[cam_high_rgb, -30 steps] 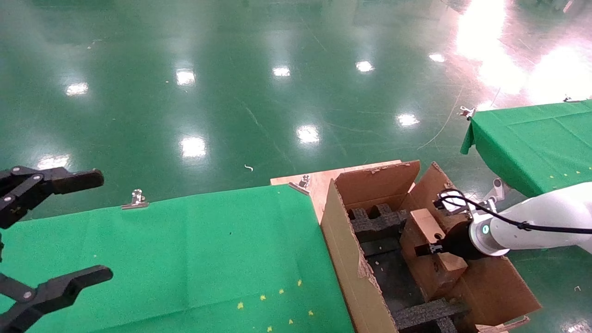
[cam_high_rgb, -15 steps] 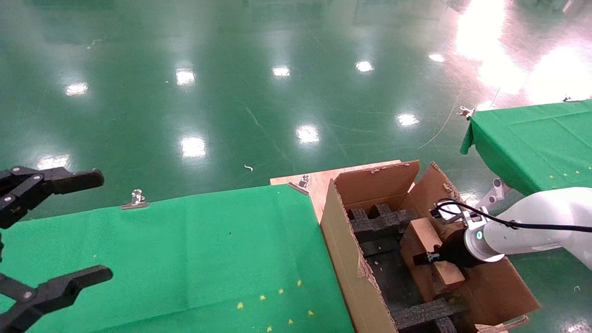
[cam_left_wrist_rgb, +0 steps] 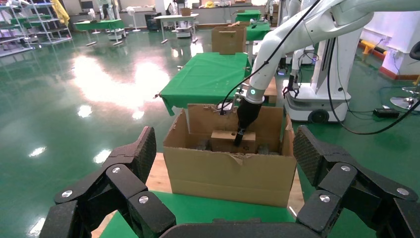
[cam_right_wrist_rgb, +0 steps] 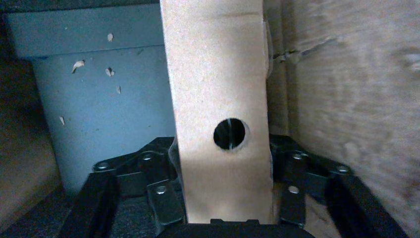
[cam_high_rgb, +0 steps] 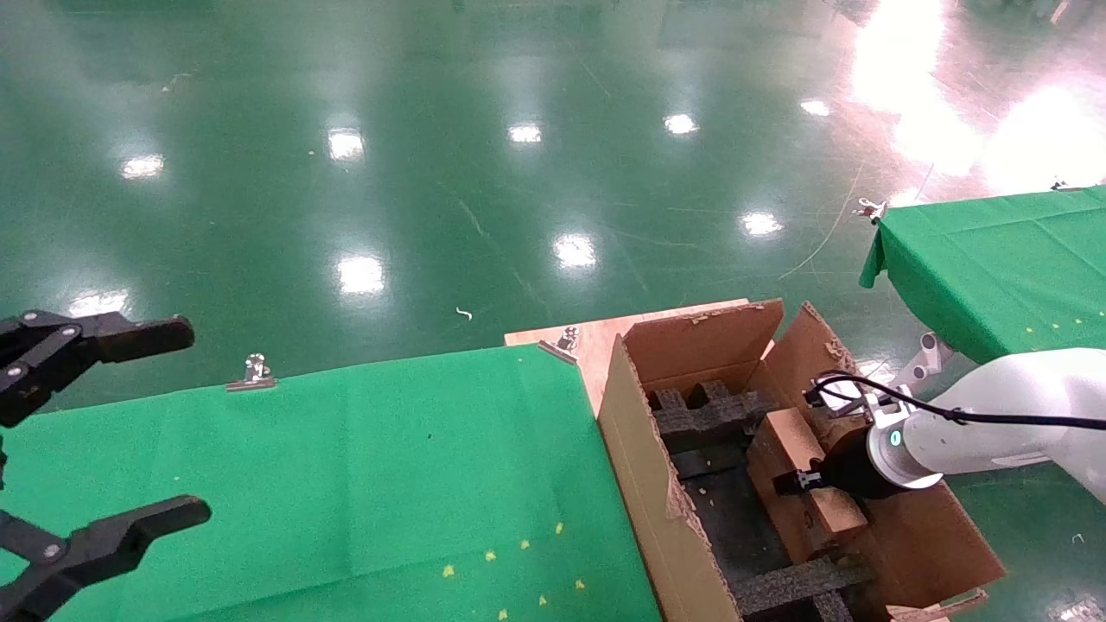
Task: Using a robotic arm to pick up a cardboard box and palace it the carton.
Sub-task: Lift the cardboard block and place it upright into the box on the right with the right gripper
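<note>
**Small box being released inside the carton**

Glossy green floor (cam_high_rgb: 484, 173) fills the far half of the head view, with a green-clothed table (cam_high_rgb: 346, 484) nearer and a second green-draped table (cam_high_rgb: 994, 268) at about 2 o'clock. At about 4 o'clock on the near table's right end stands the carton (cam_high_rgb: 657, 510), flaps up, with black foam inserts (cam_high_rgb: 704, 415) across its floor.

The robotic arm (cam_high_rgb: 994, 423), the robot's right, reaches in over the carton's right wall. Its right gripper (cam_right_wrist_rgb: 225, 208) is opening from the two sides of the cardboard box (cam_high_rgb: 799, 484), one finger (cam_right_wrist_rgb: 161, 196) beside each flank, the round hole (cam_right_wrist_rgb: 230, 134) in the box's face showing between them. The box sits tilted within the carton's right half, close to the inner wall; whether it rests on the foam cannot be told.

The left gripper (cam_left_wrist_rgb: 223, 193) hangs at 9 o'clock over the near table's left end, fingers spread wide and holding nothing.
</note>
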`<control>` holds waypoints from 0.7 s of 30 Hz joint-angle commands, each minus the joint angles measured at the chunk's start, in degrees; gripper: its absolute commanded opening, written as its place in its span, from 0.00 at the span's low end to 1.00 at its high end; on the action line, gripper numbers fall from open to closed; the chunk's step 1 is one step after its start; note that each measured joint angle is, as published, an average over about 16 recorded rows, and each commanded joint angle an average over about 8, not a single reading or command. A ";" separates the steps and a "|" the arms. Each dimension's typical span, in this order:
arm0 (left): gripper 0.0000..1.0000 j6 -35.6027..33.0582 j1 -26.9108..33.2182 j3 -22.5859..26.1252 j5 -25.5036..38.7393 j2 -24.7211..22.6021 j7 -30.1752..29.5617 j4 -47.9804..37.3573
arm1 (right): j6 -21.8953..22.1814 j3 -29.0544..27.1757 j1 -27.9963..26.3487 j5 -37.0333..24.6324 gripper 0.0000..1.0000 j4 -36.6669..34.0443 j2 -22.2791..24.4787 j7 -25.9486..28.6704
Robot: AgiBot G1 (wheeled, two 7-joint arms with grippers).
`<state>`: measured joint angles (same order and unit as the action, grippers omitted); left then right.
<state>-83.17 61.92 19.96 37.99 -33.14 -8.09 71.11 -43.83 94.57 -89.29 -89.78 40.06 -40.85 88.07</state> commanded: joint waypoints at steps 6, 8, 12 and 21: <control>1.00 0.00 0.00 0.00 0.00 0.00 0.00 0.00 | 0.23 -0.33 -1.70 -0.53 1.00 0.13 0.25 0.64; 1.00 0.00 0.00 0.00 0.00 0.00 0.00 0.00 | 0.27 -0.43 -2.30 -0.73 1.00 0.32 0.41 0.88; 1.00 0.00 0.00 0.00 0.00 0.00 0.00 0.00 | 0.43 -0.61 -3.58 -1.28 1.00 0.86 0.77 1.29; 1.00 0.00 0.00 0.00 0.00 0.00 0.00 0.00 | 1.91 -1.49 -7.38 -2.85 1.00 2.71 1.63 2.21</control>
<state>-83.16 61.92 19.96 37.99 -33.14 -8.09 71.11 -41.93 92.74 -97.23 -92.33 43.26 -39.32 89.91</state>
